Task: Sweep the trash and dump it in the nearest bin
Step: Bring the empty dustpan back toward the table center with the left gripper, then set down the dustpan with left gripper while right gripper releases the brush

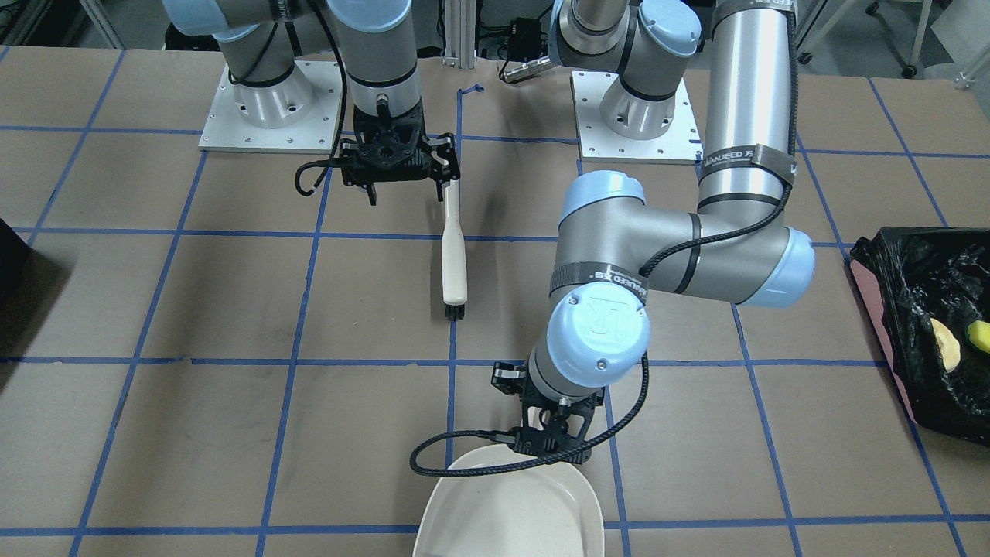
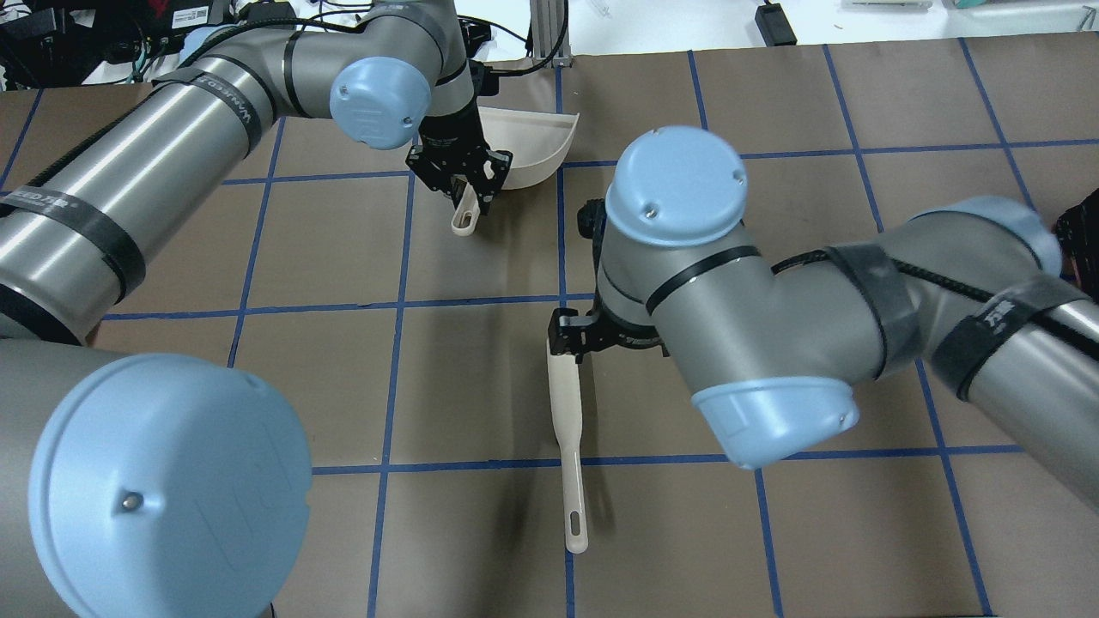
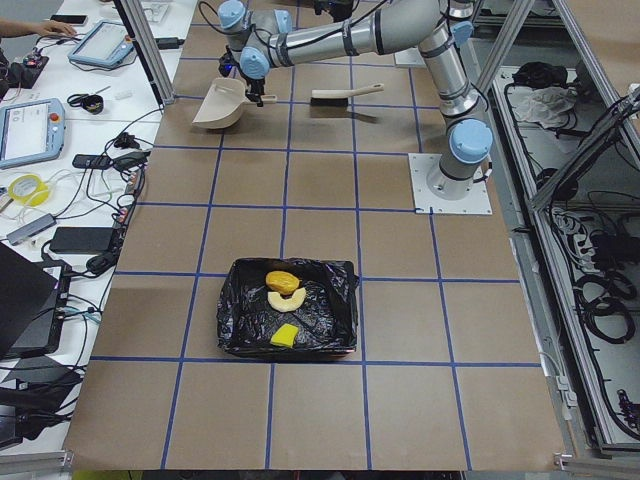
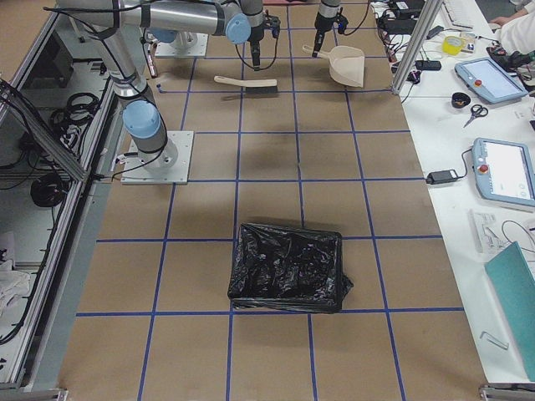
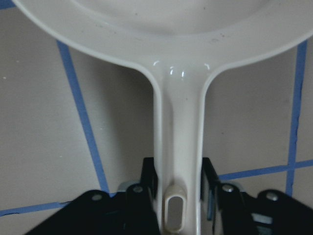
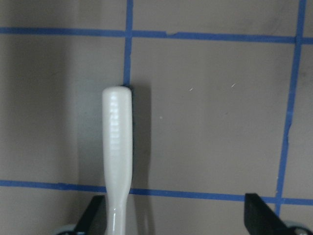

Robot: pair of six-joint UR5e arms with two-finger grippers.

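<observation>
Left fingers (image 5: 148, 178) clamp one dustpan (image 5: 176, 122), right fingers (image 6: 261, 215) gape over one brush (image 6: 117, 142); three trash pieces (image 3: 288, 300) in one bin (image 3: 235, 320).

A brown counter (image 4: 276, 209) gridded with blue tape (image 4: 298, 180) fills the view. On the white side counter (image 4: 451, 209) at three o'clock lie a tablet (image 4: 506, 171), scissors (image 4: 474, 115) and a teal folder (image 4: 514, 288).

dustpan (image 5: 171, 29) glossy plastic | bin (image 3: 335, 300) liner shiny crinkly blk plastic | table (image 1: 232, 309) matt paper
</observation>
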